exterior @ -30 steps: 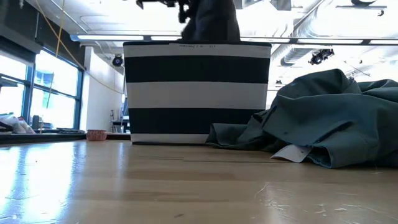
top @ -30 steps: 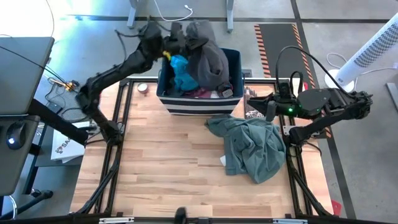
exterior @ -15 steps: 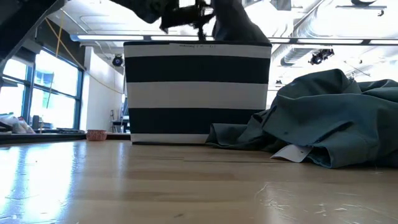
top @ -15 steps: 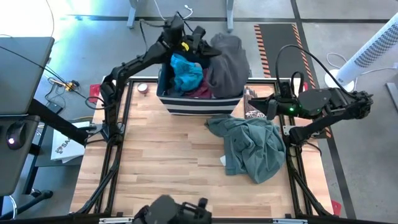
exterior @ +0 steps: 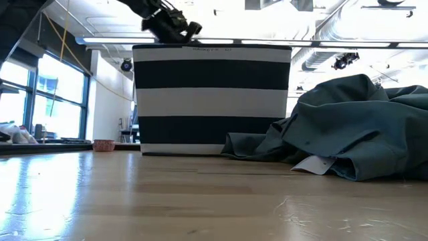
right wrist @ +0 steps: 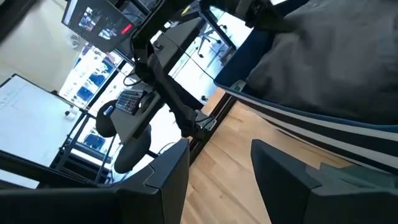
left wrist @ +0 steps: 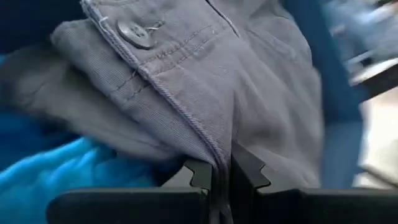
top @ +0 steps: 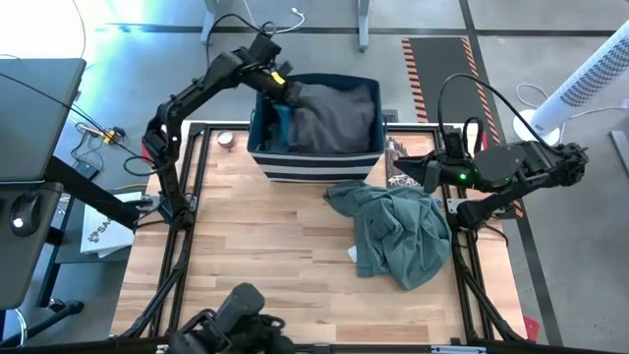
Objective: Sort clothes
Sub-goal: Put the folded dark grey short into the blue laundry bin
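The dark grey-brown trousers (top: 334, 118) lie spread across the top of the navy bin with white stripes (top: 313, 163), which stands at the table's far edge. My left gripper (top: 278, 87) is over the bin's far left corner, shut on the trousers. A bright blue piece (left wrist: 56, 168) shows beside them, at the bin's left wall. The grey-green shirt (top: 398, 231) lies crumpled on the table, right of centre and in front of the bin. My right gripper (right wrist: 217, 180) waits open over the table's right edge. My left gripper pinches a fold of the trousers (left wrist: 219, 155) between its two fingers, a little way from the buttoned waistband (left wrist: 135, 32). The fingers slant down into the bin from its far left corner. The trousers rest on the other clothes in the bin, slack.
A small round roll (top: 226, 140) sits on the table left of the bin. A dark printed box (top: 403, 165) lies at the right edge beside the shirt. Bare wood (top: 265, 256) spans the table's left half and near side.
My left gripper has come down over the bin's far left corner and tipped to point downward, staying shut. The trousers, which hung bunched high above the bin, have sunk into it and spread out, covering most of the blue piece.
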`<state>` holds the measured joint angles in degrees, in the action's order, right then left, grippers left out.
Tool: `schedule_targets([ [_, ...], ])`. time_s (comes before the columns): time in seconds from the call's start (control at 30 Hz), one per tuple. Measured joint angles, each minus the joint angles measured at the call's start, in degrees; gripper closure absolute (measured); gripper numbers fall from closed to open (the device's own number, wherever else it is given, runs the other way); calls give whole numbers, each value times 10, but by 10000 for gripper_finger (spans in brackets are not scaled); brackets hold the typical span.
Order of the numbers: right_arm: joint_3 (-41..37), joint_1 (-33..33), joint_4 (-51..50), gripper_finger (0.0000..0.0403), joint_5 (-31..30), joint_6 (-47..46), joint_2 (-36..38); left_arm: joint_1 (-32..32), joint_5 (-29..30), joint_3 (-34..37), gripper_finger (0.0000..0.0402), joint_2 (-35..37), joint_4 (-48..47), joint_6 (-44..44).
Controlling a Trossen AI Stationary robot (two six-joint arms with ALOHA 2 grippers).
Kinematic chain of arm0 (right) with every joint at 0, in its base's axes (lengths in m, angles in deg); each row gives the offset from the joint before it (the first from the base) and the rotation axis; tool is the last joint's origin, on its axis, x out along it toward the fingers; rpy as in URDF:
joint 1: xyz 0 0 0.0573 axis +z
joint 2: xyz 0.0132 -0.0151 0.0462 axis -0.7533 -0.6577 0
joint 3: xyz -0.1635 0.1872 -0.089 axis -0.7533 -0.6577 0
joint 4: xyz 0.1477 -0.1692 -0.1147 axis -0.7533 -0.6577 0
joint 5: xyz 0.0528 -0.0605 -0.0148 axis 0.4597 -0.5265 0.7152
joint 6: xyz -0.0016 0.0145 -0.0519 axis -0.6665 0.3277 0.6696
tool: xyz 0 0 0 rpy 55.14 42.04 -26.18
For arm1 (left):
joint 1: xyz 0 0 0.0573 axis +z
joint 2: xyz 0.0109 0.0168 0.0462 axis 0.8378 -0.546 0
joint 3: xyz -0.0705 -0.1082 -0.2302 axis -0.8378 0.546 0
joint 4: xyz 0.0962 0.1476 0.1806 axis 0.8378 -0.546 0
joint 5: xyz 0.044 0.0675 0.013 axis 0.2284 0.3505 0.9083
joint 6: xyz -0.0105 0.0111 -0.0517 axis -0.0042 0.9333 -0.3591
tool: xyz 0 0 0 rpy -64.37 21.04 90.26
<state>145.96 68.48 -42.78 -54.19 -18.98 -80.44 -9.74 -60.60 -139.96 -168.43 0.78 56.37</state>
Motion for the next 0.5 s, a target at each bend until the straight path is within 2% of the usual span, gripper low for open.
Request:
schedule_targets([
  [0.17,0,-1,0,234,-4,0,0,7,78,-1,387,8,-84,80],
  [0.3,0,-1,0,234,-9,0,0,4,92,-1,386,9,-91,89],
  [0.4,0,-1,0,234,-10,0,0,-6,143,-1,381,9,-89,95],
  [0.5,0,-1,0,234,-8,0,0,-15,167,-1,365,9,-89,100],
])
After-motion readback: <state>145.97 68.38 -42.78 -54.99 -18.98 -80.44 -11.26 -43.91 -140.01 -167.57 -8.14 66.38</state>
